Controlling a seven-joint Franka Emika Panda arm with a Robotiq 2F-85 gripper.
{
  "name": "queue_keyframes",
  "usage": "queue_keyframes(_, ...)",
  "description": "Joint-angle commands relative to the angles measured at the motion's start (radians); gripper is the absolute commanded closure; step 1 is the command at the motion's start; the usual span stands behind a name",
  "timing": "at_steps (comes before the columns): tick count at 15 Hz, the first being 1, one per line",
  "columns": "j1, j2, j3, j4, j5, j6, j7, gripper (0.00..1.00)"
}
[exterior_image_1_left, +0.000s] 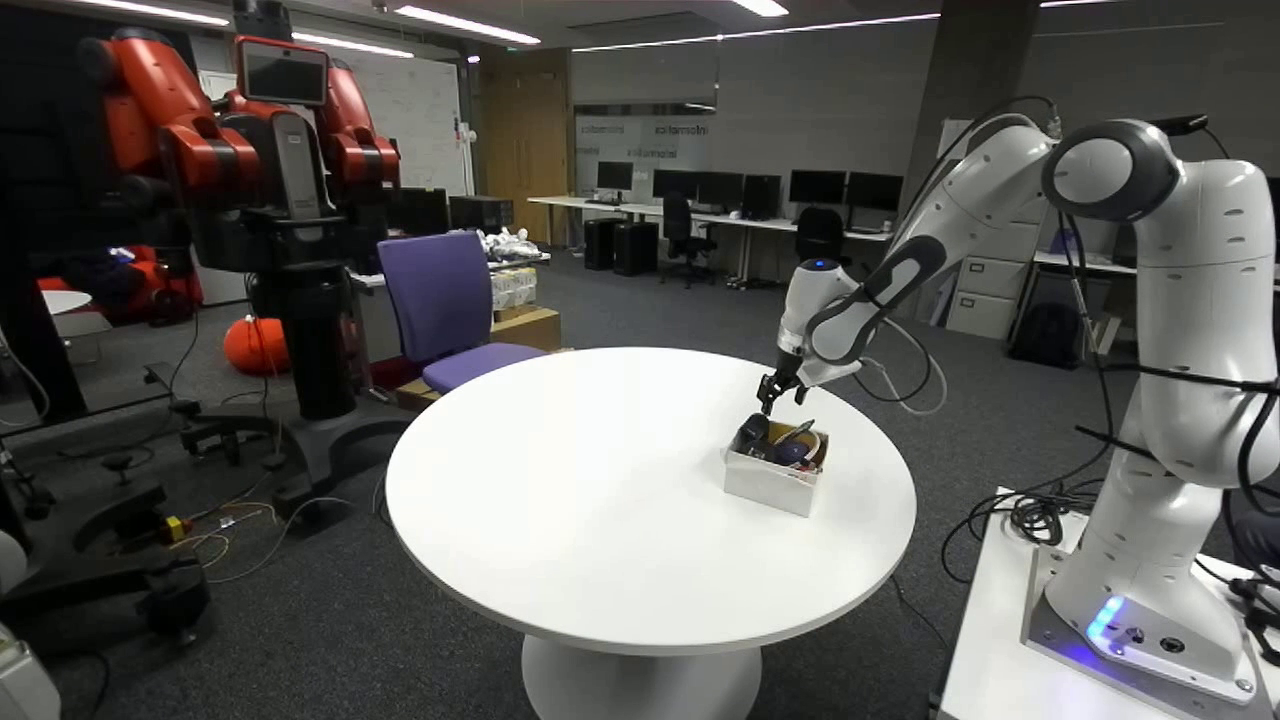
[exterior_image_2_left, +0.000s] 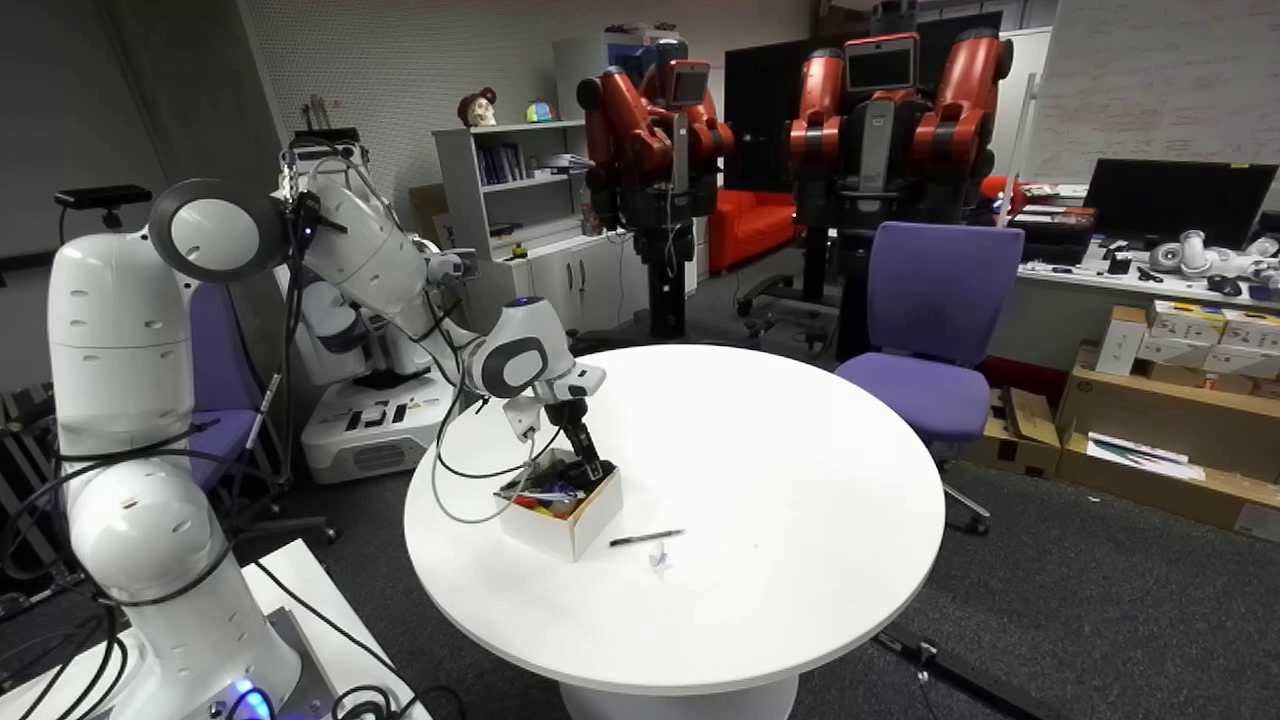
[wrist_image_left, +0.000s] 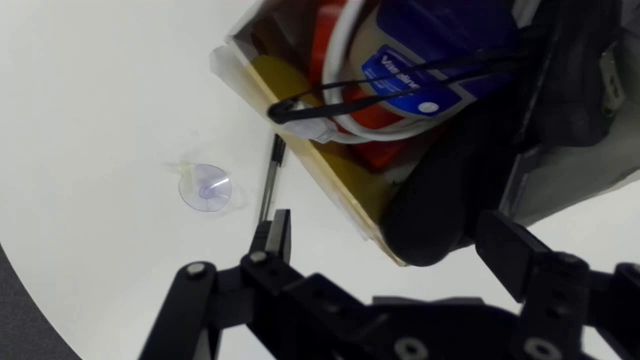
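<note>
Room Layout

The floor (exterior_image_1_left: 400, 645) is dark carpet. A purple chair (exterior_image_1_left: 437, 295) stands near a round white, single-pedestal table (exterior_image_1_left: 560, 500). Desks (exterior_image_1_left: 565, 201) with black monitors (exterior_image_1_left: 818, 188) line the grey far wall (exterior_image_1_left: 830, 110). A wooden door (exterior_image_1_left: 522, 150) stands near a whiteboard (exterior_image_1_left: 430, 120). Linear ceiling lights (exterior_image_1_left: 468, 25) are lit. Grey shelving (exterior_image_2_left: 460, 190) and a red sofa (exterior_image_2_left: 750, 230) appear in an exterior view.

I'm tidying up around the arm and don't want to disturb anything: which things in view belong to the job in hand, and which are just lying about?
Probably part of the work:
gripper, open
white box
black rounded object at the box's edge

Probably just about:
pen
clear suction cup
purple chair
</note>
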Motion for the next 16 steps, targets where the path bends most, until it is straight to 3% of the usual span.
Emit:
queue_keyframes(1,-0.092,0.009,0.002,0.040,0.105,-0.082,-0.125,0.00)
queue_keyframes(8,-0.190,0.141,-0.042,0.224,0.240,-0.259,-0.066,0.00)
queue_keyframes(12,-0.203,0.266,-0.044,0.348,0.311,-0.294,-0.004,0.00)
queue_keyframes(16,-0.195,0.364,-0.081,0.431,0.295,-0.299,0.058,0.00)
